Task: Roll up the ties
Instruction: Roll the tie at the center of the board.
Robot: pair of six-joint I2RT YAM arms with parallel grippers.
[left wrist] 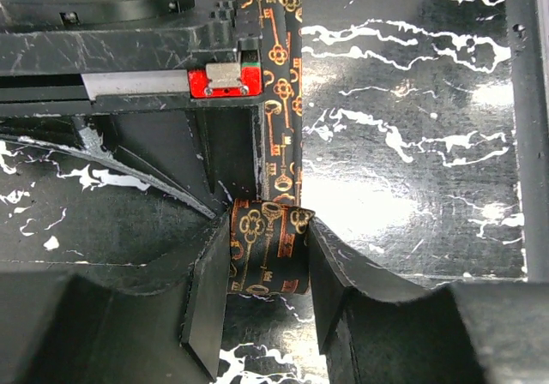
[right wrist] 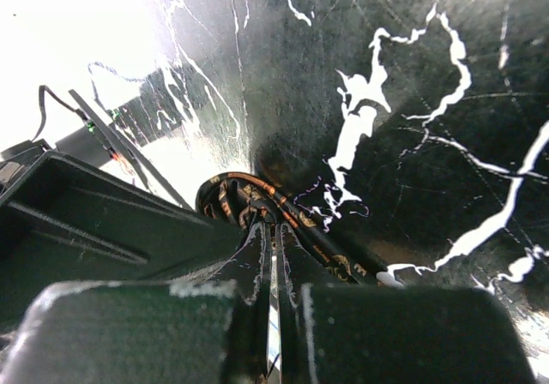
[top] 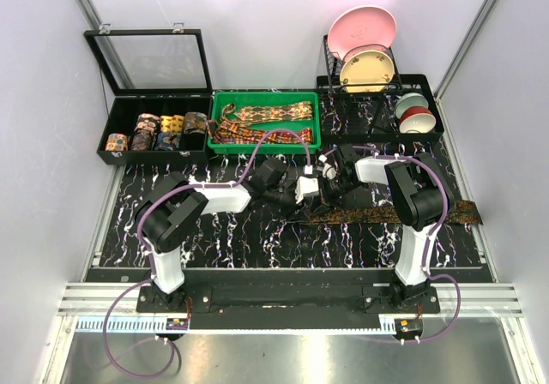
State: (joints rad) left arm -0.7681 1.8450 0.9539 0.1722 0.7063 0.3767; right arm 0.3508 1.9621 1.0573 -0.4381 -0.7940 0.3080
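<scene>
The weak spot sits right at the left claw point(left wrist: 268, 234): it brackets a small, barely started coil point(left wrist: 268, 260) of the tie point(top: 386, 213), and if it squeezes the coil's two edges too hard, the turns could telescope or buckle. If it squeezes too little, the coil may spring loose once the core is released. The left claw is partly spread, about as wide as the band, and its inner faces appear to touch the coil on both sides, so I judge this a light grip rather than a gap.

The right claw point(right wrist: 273, 226) is pressed together, its tips at the coil's core and seemingly pinching the innermost end of the cloth. Pulling out along the coil's axis could drag the inner turns with it.

To the right of the coil, the unrolled length lies flat on the worktop point(top: 257, 238). Any skew there would likely wind on crooked.

Behind the coil, a green tray point(top: 219, 114) holds loose ties. Further left of the coil, a black box point(top: 111, 123) carries finished rolls point(top: 159, 131).
</scene>
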